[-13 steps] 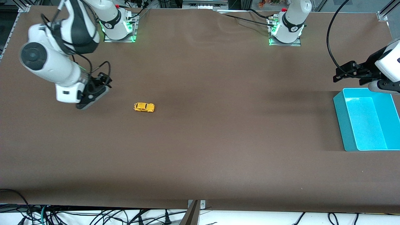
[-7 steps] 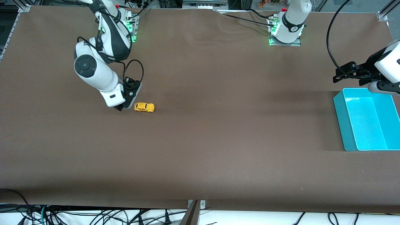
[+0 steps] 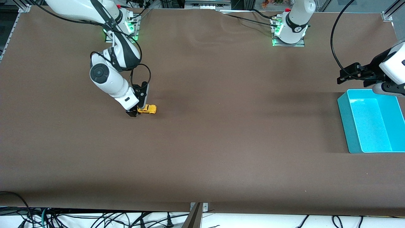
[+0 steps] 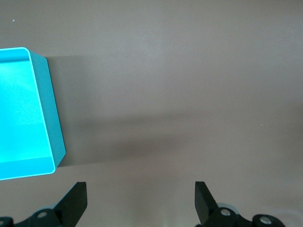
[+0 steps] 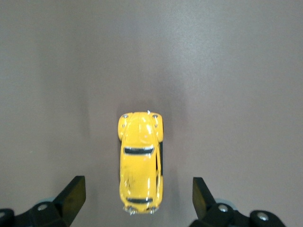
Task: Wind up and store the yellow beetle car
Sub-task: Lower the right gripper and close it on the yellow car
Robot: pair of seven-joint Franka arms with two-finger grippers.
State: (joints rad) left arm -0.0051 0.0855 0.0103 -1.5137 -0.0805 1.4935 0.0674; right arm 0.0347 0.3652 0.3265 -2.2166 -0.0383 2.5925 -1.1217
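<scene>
1. Brown cloth covers the whole table (image 3: 202,142) I work over.
2. Nearest the front camera of the things on it sits the turquoise bin (image 3: 370,122), at my left arm's end of the table.
3. Farther from that camera than the bin, toward my right arm's end, the yellow beetle car (image 3: 148,109) stands on its wheels.
4. My right gripper (image 3: 135,112) is low at the car's end — fingers (image 5: 71,196) spread wide on either side, not touching it, holding nothing.
5. My left gripper (image 3: 351,74) waits in the air beside the bin's rim — fingers (image 4: 75,203) spread wide, with nothing between them.
</scene>
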